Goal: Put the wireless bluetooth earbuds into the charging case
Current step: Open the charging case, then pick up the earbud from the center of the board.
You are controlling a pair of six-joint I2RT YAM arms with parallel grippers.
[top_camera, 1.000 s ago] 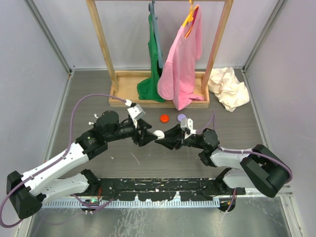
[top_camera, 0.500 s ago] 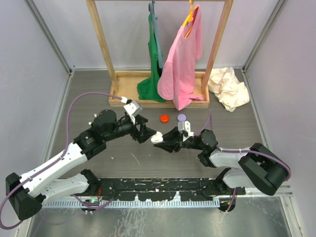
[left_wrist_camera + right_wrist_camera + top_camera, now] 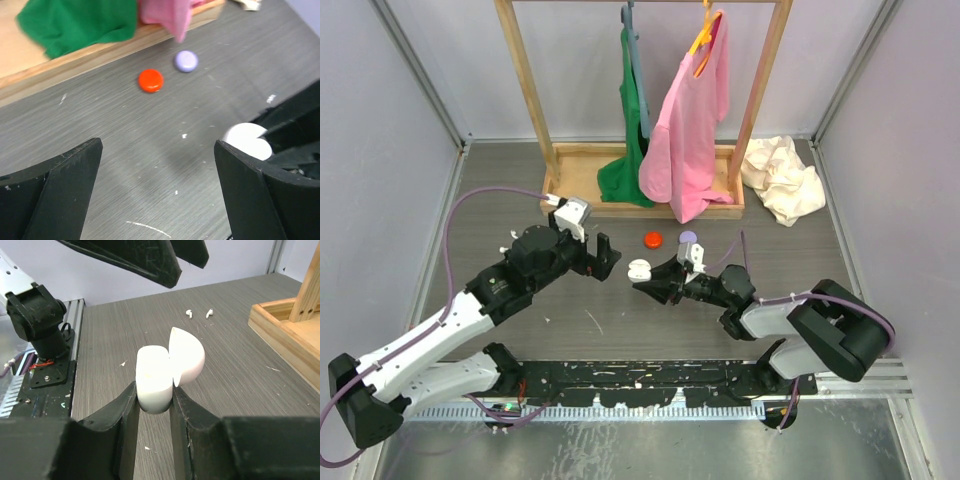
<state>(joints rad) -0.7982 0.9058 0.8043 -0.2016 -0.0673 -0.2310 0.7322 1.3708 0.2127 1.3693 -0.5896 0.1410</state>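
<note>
Right wrist: charging case (image 3: 154, 382) clamped upright in right fingers (image 3: 124, 415), lid (image 3: 188, 358) open toward 2 o'clock; left fingers (image 3: 65, 187) apart.

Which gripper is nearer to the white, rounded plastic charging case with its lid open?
Right. The right gripper is shut on the body of the white charging case, touching it on both sides. The left gripper stands open just left of it in the top view, not touching.

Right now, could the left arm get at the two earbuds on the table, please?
Probably yes: the left gripper is open and empty, and the earbuds lie uncovered with nothing against them.
</note>
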